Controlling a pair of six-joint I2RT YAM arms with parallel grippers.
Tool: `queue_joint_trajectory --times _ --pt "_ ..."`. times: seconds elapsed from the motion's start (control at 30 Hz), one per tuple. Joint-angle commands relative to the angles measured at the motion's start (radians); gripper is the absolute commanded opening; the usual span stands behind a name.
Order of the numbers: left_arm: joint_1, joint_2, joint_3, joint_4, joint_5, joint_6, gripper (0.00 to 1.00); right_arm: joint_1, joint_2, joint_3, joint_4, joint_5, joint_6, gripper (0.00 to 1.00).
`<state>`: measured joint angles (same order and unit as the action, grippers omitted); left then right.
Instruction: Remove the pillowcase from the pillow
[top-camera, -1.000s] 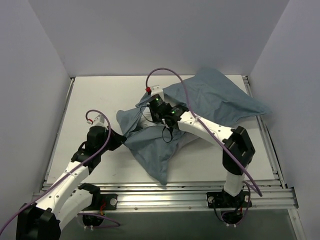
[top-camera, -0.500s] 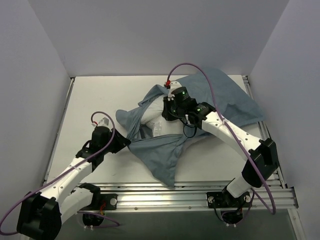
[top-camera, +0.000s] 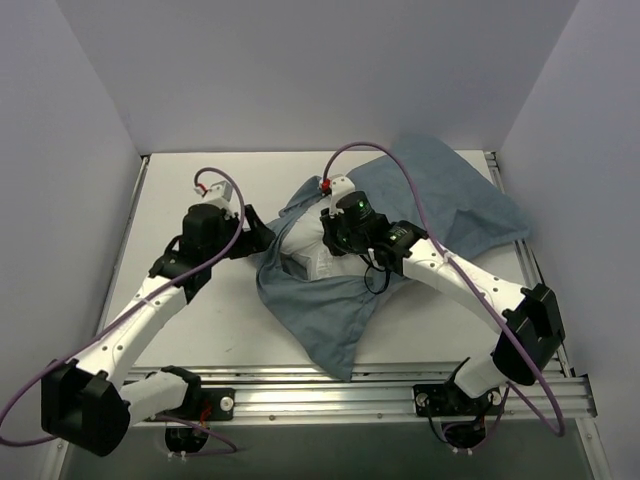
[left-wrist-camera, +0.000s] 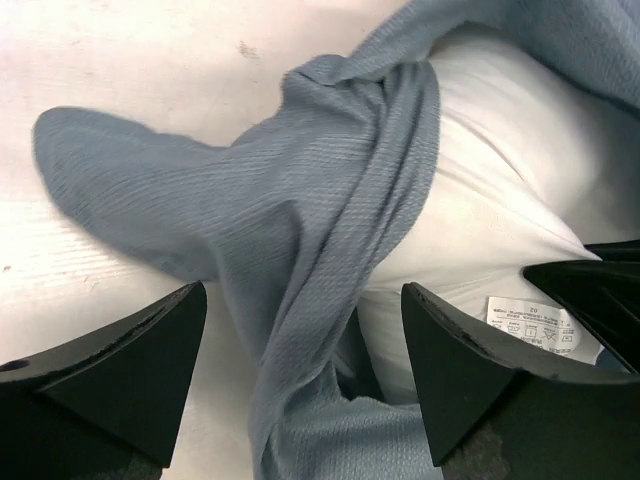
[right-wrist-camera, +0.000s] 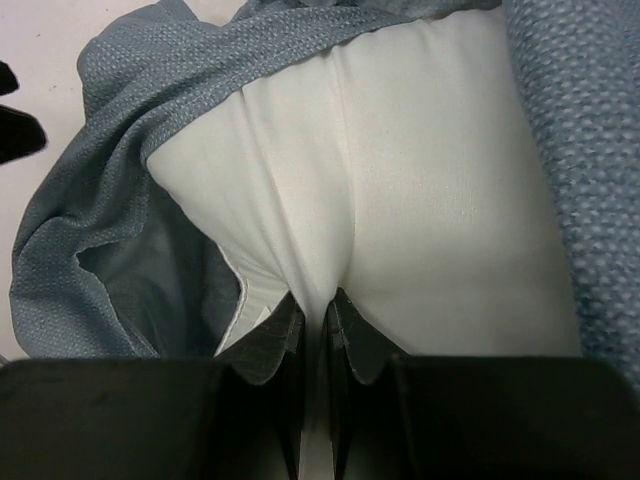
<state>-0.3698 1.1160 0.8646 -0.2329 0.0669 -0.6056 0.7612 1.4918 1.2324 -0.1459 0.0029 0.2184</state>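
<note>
Dusty-blue pillowcase (top-camera: 322, 318) on the table (top-camera: 190, 190), slack corner nearest the arm bases. Left gripper (left-wrist-camera: 303, 295), fingers spread wide, straddles its bunched open edge. Right gripper (right-wrist-camera: 315, 310) clamps a fold of the white pillow (right-wrist-camera: 420, 190) protruding from that opening.

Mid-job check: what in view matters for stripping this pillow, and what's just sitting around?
Job:
pillowcase
pillow
right gripper, pinching the pillow
left gripper, open astride a pillowcase fold

Just there:
table
metal rail
</note>
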Motion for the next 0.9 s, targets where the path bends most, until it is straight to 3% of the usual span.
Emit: queue_joint_trajectory --times 0.0,0.13,0.27,0.3,0.43,0.53,0.7,0.87 --pt "-0.055 0.076 0.062 0.012 0.034 0.137 0.87 0.024 -0.021 0.012 0.091 0.032 0.002 0.00" --pt "-0.096 0.157 0.094 -0.017 -0.010 0.148 0.78 0.049 -0.002 0.015 0.101 0.037 0.004 0.00" --pt "-0.097 0.218 0.082 -0.034 -0.108 0.121 0.47 0.062 -0.013 0.021 0.089 0.046 -0.004 0.00" --pt "-0.086 0.222 0.079 -0.039 -0.158 0.104 0.33 0.064 -0.021 0.019 0.085 0.046 -0.008 0.00" --pt "-0.016 0.206 0.053 -0.059 -0.249 0.038 0.15 0.061 -0.079 0.000 0.045 0.072 -0.028 0.00" --pt "0.060 0.154 -0.010 -0.028 -0.266 -0.031 0.10 0.049 -0.155 -0.017 0.020 0.077 -0.040 0.00" --pt "0.081 0.157 -0.061 0.010 -0.243 -0.085 0.09 0.004 -0.290 -0.054 0.031 -0.033 -0.031 0.00" --pt "0.072 0.237 -0.108 0.147 -0.069 -0.143 0.09 -0.002 -0.350 -0.074 0.135 -0.122 0.005 0.00"
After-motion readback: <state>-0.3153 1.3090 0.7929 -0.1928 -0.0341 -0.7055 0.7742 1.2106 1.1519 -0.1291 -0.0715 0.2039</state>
